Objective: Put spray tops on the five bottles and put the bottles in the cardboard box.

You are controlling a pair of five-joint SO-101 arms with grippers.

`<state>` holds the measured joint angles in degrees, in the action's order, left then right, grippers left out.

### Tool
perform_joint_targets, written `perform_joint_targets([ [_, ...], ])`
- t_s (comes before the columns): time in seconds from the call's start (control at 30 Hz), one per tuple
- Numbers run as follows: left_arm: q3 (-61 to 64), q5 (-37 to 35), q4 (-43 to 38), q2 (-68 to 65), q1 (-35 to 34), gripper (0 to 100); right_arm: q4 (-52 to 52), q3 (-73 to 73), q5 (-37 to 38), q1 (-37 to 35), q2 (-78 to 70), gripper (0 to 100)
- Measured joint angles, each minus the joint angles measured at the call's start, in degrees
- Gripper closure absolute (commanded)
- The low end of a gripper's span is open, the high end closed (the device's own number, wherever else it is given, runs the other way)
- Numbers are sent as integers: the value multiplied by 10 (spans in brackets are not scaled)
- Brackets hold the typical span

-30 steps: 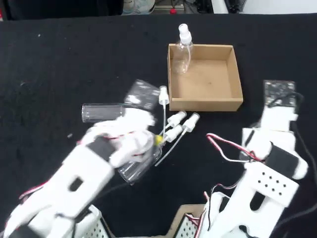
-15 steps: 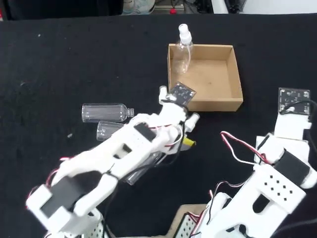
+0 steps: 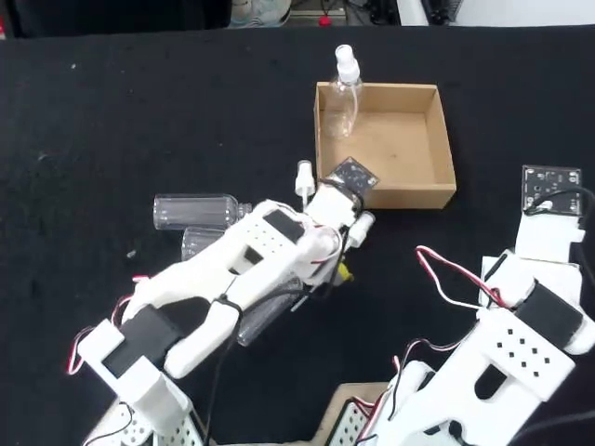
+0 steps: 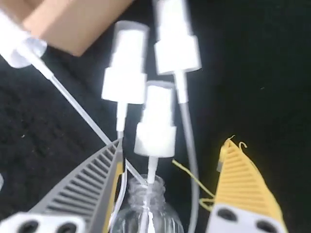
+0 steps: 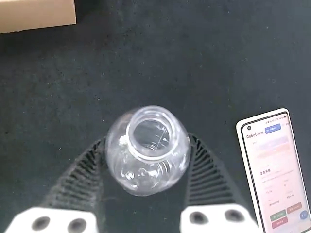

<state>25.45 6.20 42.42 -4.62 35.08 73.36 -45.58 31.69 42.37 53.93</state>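
Left gripper [image 4: 173, 145] open, middle spray top [image 4: 155, 127] lies just ahead between its jaws, long axis along the reach, near the box [image 3: 400, 197]; right gripper [image 5: 147, 141] farther off, clamped on an uncapped bottle [image 5: 147, 158].

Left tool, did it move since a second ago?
Yes. In the high view, the left tool moved closer to the cardboard box.

White and clear things on black

Black table [image 3: 139, 111]; brown box [image 3: 390, 197]; each bottle [image 3: 195, 210] clear; spray tops [image 4: 155, 128] white. White arms [image 3: 251, 260]. Left gripper [image 4: 172, 145]: one grey ribbed finger [image 4: 92, 184], one yellow [image 4: 240, 179]. Right gripper [image 5: 146, 145]: black ribbed fingers [image 5: 80, 170]. Phone [image 5: 272, 165]: white screen, black rim.
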Motion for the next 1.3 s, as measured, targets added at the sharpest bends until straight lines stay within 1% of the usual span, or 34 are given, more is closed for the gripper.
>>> perform_joint_targets([
  [0.07,0,9,7,-1,-5,713,0,0,0,0,0,949],
  [0.23,0,14,9,-1,0,821,0,-4,0,0,0,949],
  [0.37,0,14,-4,-1,3,841,0,-4,0,0,0,949],
  [0.63,0,16,0,-1,11,841,0,-4,0,0,0,949],
  [0.87,-35,15,108,-1,70,842,0,-4,0,0,0,949],
  [0.97,-42,15,117,-1,95,839,0,-4,0,0,0,949],
  [1.1,-47,15,120,-1,92,834,0,-4,0,0,0,949],
  [1.23,-47,15,124,-1,92,752,0,-4,0,0,0,949],
  [1.3,-47,16,124,-1,85,737,0,-4,0,0,0,949],
])
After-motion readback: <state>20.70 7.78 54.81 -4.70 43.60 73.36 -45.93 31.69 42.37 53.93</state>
